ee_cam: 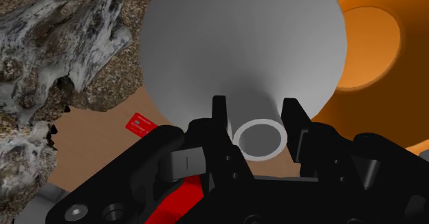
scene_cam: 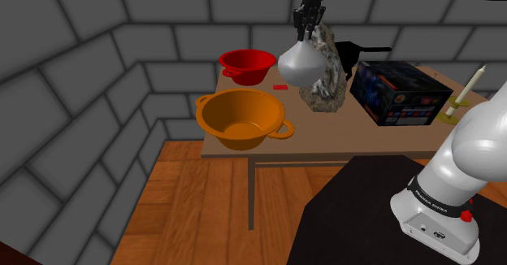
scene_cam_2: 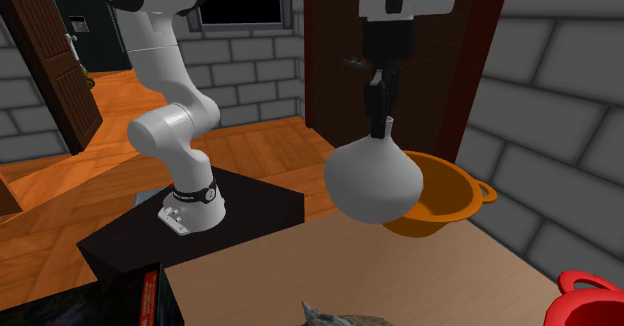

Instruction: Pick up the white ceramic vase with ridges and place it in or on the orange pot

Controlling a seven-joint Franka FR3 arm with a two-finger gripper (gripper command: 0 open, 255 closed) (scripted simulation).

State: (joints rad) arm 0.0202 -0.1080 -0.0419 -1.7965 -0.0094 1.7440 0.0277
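**Above the counter, a pale vase is hanging from the hand**

Over the wooden counter point(scene_cam: 325, 139), clear of its surface, the vase point(scene_cam: 301, 62) is hanging upright from the black hand point(scene_cam: 308, 29), which is gripping it by the neck. In the wrist view the two fingers point(ee_cam: 218, 119) are pressing on either side of that narrow neck, just below the round open mouth. The hand is therefore clasping the vase, not standing wide.

The vase is showing as a plain whitish grey. Its broad, bulbous body is tapering upward into a short, slim tube. The surface is looking smooth and matte, with soft shading on the underside.

The orange pot point(scene_cam: 236, 133) is sitting on the counter towards the shoulder view's left of the vase and nearer the counter's front edge. It is wide and shallow, with a small loop handle at each side. In the second exterior view the vase point(scene_cam_2: 373, 181) is hanging in front of the orange pot point(scene_cam_2: 445, 204) and covering part of its rim. In the wrist view the pot's hollow is lying just beside the vase's body. Whether the vase is hanging over the rim, I cannot tell.

A mottled grey-brown rock point(scene_cam: 329, 89) is standing right behind the vase in the shoulder view. A red bowl point(scene_cam: 247, 64) is sitting further back on the counter, and a small red card point(scene_cam: 281, 86) is lying flat between the bowl and the rock. A dark printed box point(scene_cam: 400, 93) and a pale candle point(scene_cam: 471, 83) in a yellowish holder are occupying the counter's other end.
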